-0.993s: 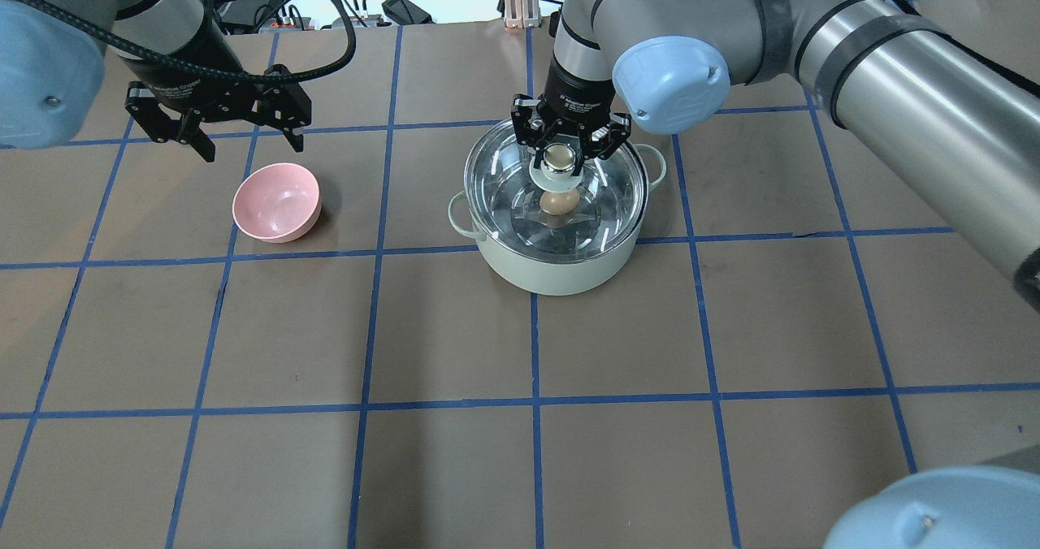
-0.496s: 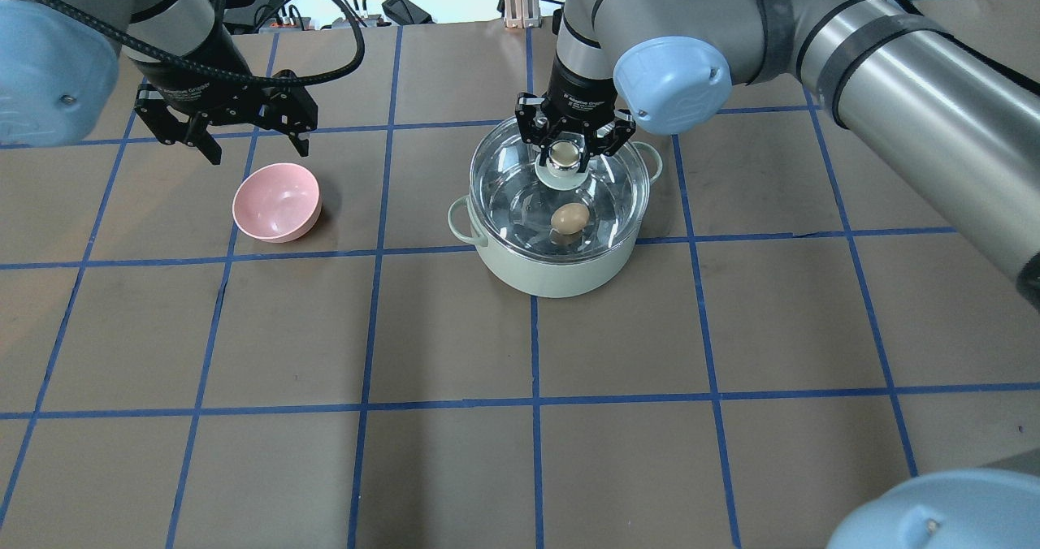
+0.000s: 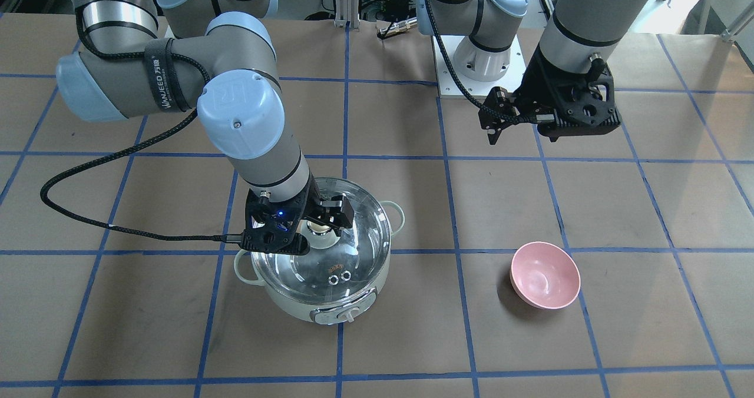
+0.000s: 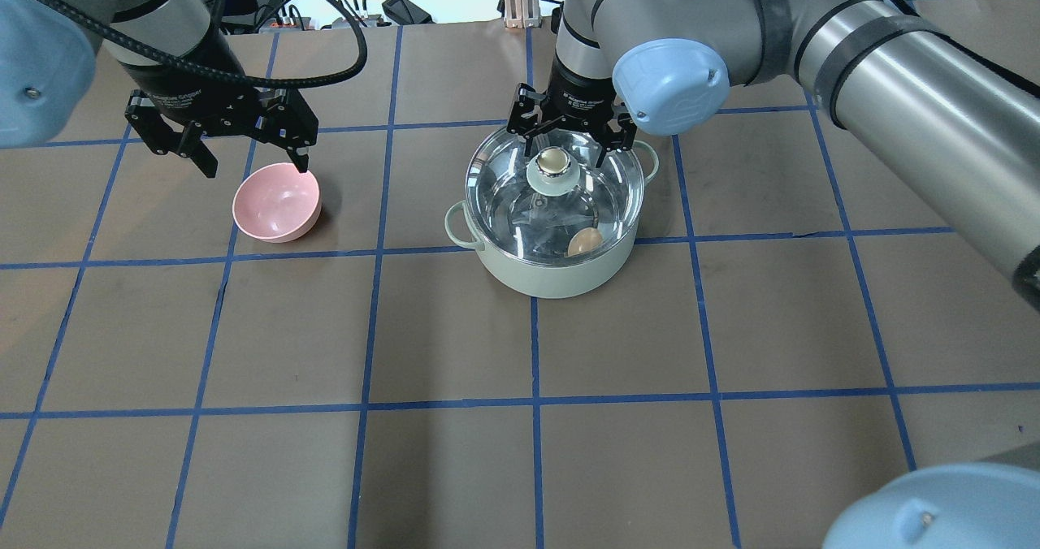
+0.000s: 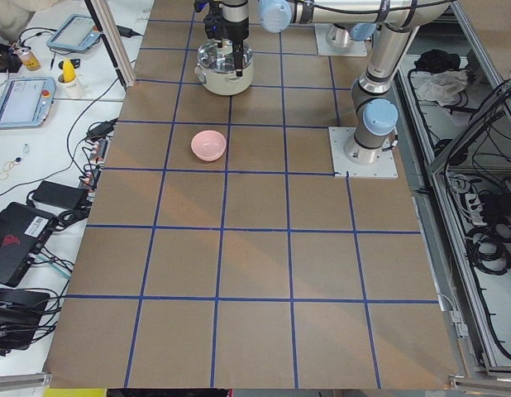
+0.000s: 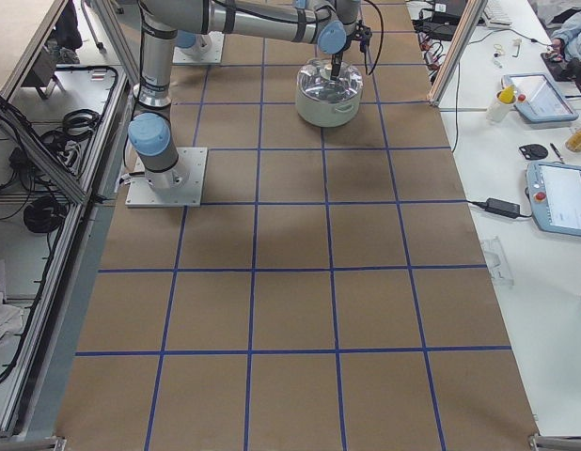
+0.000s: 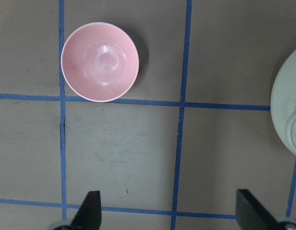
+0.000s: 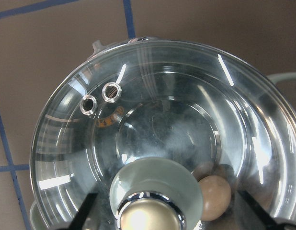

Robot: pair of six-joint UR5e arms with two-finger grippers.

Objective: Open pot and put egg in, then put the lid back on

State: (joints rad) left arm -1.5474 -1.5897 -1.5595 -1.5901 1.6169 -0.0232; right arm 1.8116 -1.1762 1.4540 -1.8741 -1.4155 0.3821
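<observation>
Brown table [image 4: 455,330] holds pot [image 4: 552,277], lid [image 4: 552,179] on its rim, both jaws released

In the left wrist view the pot [image 7: 286,103] is cut off by the right edge; only a strip of its wall and one loop handle are shown. Inside the pot, the egg [image 8: 214,197] is partly covered by the knob base of the lid [image 8: 153,120], and the knob is cropped at the bottom edge. In both side views the pot's contents are too small to be made out.
</observation>
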